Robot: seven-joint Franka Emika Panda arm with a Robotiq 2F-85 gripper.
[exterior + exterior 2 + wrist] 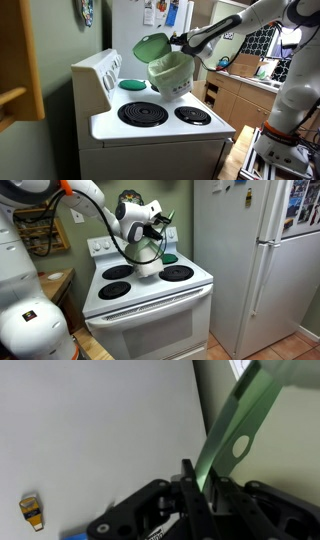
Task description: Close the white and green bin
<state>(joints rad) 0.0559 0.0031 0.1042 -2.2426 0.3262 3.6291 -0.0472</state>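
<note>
The white and green bin (pixel 172 77) is tilted over the white stove top between the burners, its pale green liner showing at the rim. It also shows in an exterior view (pixel 146 260), partly hidden by the arm. Its round green lid (pixel 152 46) is raised and tilted open. My gripper (pixel 180 42) is shut on the lid's edge tab. In the wrist view the green lid (pixel 235 430) runs up from between the closed fingers (pixel 200 485).
A flat green disc (pixel 133 84) lies on a back burner. Black coil burners (pixel 143 113) sit in front of the bin. The stove's back panel (pixel 100 75) rises behind. A refrigerator (pixel 255 260) stands beside the stove, counters (pixel 245 85) beyond.
</note>
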